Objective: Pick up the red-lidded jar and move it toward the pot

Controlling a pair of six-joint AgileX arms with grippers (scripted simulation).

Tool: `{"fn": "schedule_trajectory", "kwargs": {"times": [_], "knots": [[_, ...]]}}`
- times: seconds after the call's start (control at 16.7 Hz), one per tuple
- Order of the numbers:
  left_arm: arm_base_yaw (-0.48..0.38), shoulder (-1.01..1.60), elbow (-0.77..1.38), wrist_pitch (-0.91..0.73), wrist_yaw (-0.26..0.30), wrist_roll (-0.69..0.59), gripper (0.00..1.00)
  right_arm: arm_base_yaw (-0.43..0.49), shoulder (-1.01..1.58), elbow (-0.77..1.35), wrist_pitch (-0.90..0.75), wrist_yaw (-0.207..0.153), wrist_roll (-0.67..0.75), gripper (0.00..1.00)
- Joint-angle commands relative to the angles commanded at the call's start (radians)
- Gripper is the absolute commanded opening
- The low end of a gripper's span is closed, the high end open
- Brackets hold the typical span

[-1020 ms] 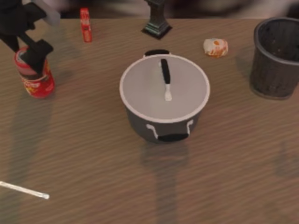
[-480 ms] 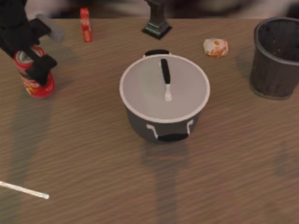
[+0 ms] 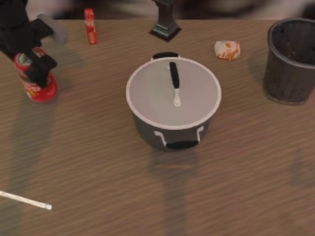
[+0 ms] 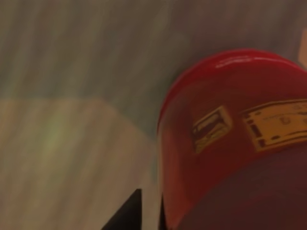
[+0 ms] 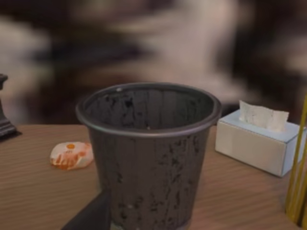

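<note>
**A:** Grasping comes first here, I judge: the left end effector (image 3: 30, 63) is down over the red-lidded jar (image 3: 41, 91), which stands on the desk (image 3: 98, 177) at about nine o'clock from the pot (image 3: 173, 101), well apart from it.

**B:** Is it pinching the jar?

**A:** Fingers sit either side of it, but I cannot tell if they have closed. Next it needs a firm grip, a lift, then travel toward three o'clock.

**B:** And the jar's look?

**A:** Small, glossy red, yellow-white label, upright. The right arm is parked by the black bin (image 5: 148, 158).

Red-lidded jar (image 3: 38, 84) lid mostly hidden beneath left gripper (image 3: 30, 61); fingers' closure unclear.
</note>
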Motion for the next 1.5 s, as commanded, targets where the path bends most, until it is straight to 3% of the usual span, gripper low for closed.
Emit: {"fn": "schedule_trajectory", "kwargs": {"times": [0.48, 1.14, 1.5], "knots": [[0.0, 0.0, 0.0, 0.0, 0.0, 0.0, 0.02, 0.0, 0.0, 0.0, 0.0, 0.0, 0.0, 1.0], [-0.002, -0.015, -0.016, 0.0, -0.001, 0.001, 0.0, 0.0, 0.0, 0.0, 0.0, 0.0, 0.0, 1.0], [0.007, -0.303, -0.281, -0.008, -0.003, -0.001, 0.0, 0.0, 0.0, 0.0, 0.0, 0.0, 0.0, 1.0]]}}
